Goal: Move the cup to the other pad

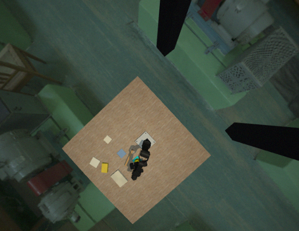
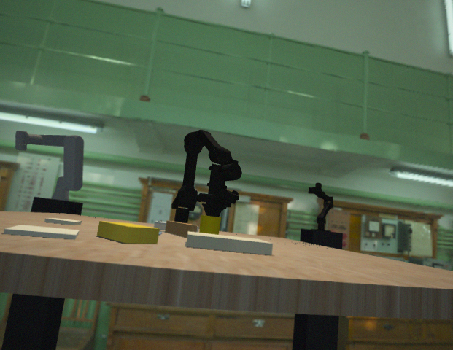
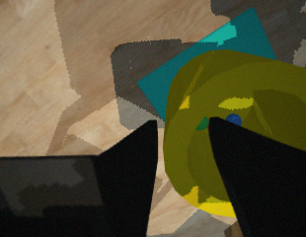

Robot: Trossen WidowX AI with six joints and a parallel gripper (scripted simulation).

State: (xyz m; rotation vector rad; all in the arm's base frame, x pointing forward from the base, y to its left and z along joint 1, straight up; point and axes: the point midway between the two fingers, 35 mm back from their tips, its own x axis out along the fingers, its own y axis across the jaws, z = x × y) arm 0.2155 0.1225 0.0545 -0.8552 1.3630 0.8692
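In the wrist view the end effector (image 3: 183,163) has its two black fingers partly apart, one inside and one outside the wall of the yellow cup (image 3: 232,143), and they do not grip it. A blue marble (image 3: 234,119) and a green marble (image 3: 202,124) lie inside. The cup stands on the teal pad (image 3: 163,89), near the middle of the bench (image 1: 169,154).

Yellow cup (image 3: 227,143) upright on teal pad (image 3: 227,46), marbles (image 3: 234,119) inside
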